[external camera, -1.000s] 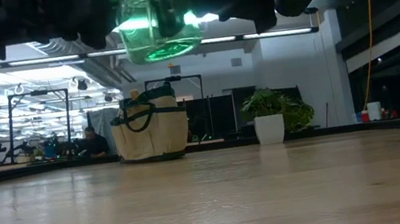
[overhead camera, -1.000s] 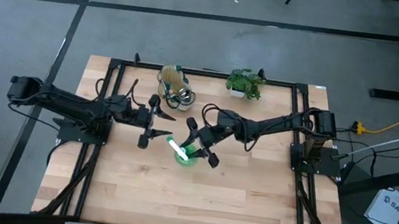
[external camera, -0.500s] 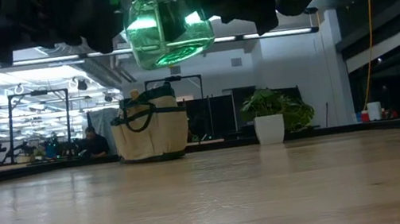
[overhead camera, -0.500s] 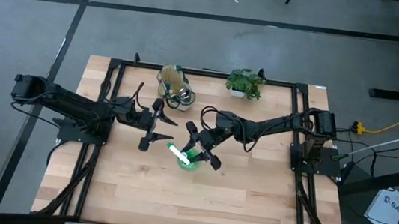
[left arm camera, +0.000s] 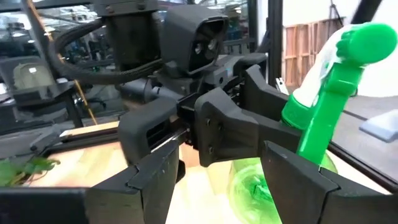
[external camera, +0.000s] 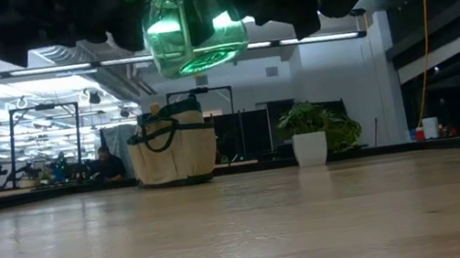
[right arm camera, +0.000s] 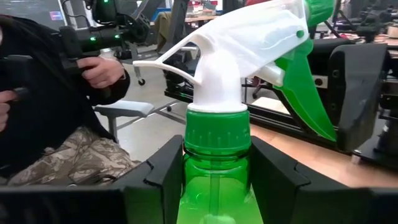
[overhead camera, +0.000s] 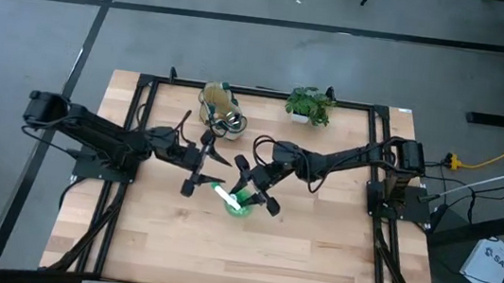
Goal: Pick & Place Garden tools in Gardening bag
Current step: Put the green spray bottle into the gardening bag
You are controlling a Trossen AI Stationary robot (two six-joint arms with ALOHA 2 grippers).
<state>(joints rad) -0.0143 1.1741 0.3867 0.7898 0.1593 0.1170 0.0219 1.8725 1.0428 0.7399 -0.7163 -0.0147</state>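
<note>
The bright green spray bottle [overhead camera: 237, 202] with a white trigger head is held high over the table's middle in my right gripper [overhead camera: 252, 187]; it also shows in the low view [external camera: 192, 26]. My left gripper [overhead camera: 203, 163] is open and empty just left of the bottle, and its wrist view looks at the bottle [left arm camera: 323, 106]. The tan gardening bag [overhead camera: 221, 107] with dark green trim stands on its base at the far edge, seen too in the low view [external camera: 174, 149]. The trowel and the hand fork do not show on the table. My right gripper pinches the bottle's neck [right arm camera: 217, 163], just under the green collar, between its two fingers [right arm camera: 163, 177]. The fingers come from the table's right side and lie across the bottle. The bottle is lifted clear of the table, roughly upright, its body below the fingers.
A leafy plant in a white pot [overhead camera: 310, 105] stands at the far edge, right of the bag. Black frame rails [overhead camera: 257, 93] run along the far and side edges. A person [right arm camera: 56, 118] sits beyond the table.
My left gripper has moved toward the table's right edge, closer to the held bottle, staying open. The bottle has stayed at about the same height in my right gripper's hold.
</note>
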